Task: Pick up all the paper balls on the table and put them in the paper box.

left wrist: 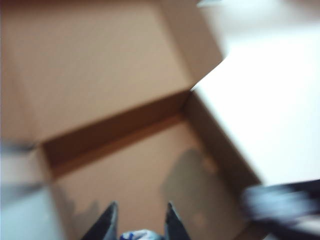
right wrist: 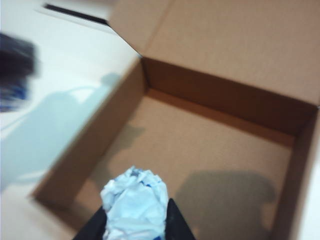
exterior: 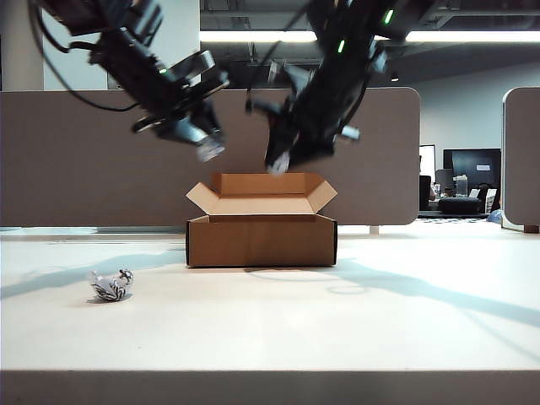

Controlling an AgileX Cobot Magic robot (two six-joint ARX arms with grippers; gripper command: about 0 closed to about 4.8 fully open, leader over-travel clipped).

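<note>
Above paper box (exterior: 261, 240), both pincers apparently gripping paper balls (right wrist: 135, 202)

My exterior camera sits low, almost at the level of the counter (exterior: 270, 337), and looks straight at the long front wall of the paper box (exterior: 261, 240) from a middle distance. My left wrist camera looks steeply down into the paper box (left wrist: 130, 170) from close above, past the left hand (left wrist: 141, 222). My right wrist camera does the same over the right hand (right wrist: 136, 220). All three views share this box.
</note>
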